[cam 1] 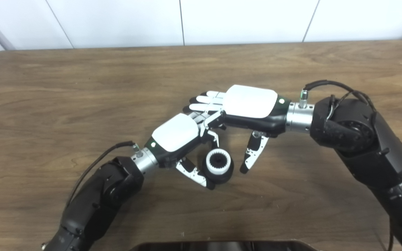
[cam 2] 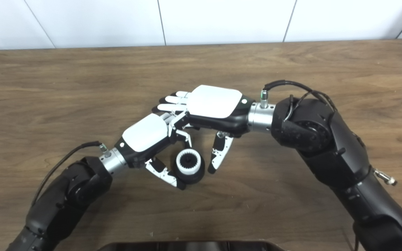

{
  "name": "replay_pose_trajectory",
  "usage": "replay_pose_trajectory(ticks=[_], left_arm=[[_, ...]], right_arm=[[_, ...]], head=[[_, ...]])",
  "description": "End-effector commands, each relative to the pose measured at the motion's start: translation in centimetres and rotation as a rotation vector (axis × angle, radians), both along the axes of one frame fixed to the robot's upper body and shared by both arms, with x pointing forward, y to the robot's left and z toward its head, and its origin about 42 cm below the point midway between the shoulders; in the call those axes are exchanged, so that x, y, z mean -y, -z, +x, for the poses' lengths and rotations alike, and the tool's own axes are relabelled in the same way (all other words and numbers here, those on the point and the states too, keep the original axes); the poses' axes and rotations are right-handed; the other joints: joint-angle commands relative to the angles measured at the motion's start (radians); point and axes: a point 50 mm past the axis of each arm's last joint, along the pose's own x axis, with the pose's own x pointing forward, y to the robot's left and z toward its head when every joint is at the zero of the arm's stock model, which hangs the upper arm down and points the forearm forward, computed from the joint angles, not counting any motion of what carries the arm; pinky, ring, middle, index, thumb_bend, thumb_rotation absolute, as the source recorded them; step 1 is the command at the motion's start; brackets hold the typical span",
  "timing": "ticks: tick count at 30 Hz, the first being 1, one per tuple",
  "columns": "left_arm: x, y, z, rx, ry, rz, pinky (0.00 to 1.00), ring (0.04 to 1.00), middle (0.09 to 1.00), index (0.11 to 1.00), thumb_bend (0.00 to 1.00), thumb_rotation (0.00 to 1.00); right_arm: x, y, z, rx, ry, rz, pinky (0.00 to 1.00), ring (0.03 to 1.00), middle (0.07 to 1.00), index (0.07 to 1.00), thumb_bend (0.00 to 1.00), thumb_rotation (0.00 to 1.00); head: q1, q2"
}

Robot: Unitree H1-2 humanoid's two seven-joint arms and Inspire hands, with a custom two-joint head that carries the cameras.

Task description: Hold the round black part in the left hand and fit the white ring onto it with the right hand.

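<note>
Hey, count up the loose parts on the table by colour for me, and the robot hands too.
Black parts: 1, the round black part
White parts: 1, the white ring seated on it
Robot hands: 2, the left hand and the right hand
Total: 4

Bare table (cam 1: 65, 87) all round (both hands (cam 1: 176, 134) crowding the black part (cam 1: 223, 173))
</note>
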Motion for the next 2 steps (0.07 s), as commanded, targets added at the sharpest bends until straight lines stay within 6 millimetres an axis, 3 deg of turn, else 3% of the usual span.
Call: replay_pose_trajectory(ticks=[1,2], left_arm=[[-1.42,-0.14,1.04,-0.007,-0.034,0.07,1.0,1.0,0.926,0.699,0.99,0.25],[-1.51,-0.06,1.07,-0.015,-0.039,0.077,1.0,1.0,0.945,0.756,1.0,0.27]], right_arm=[[-0.12,-2.2,0.24,0.085,-0.015,0.054,1.0,1.0,0.975,0.671,1.0,0.21],[-0.1,-2.17,0.25,0.088,-0.014,0.06,1.0,1.0,0.97,0.682,1.0,0.21]], head=[[-0.001,-0.001],[0.002,-0.003]])
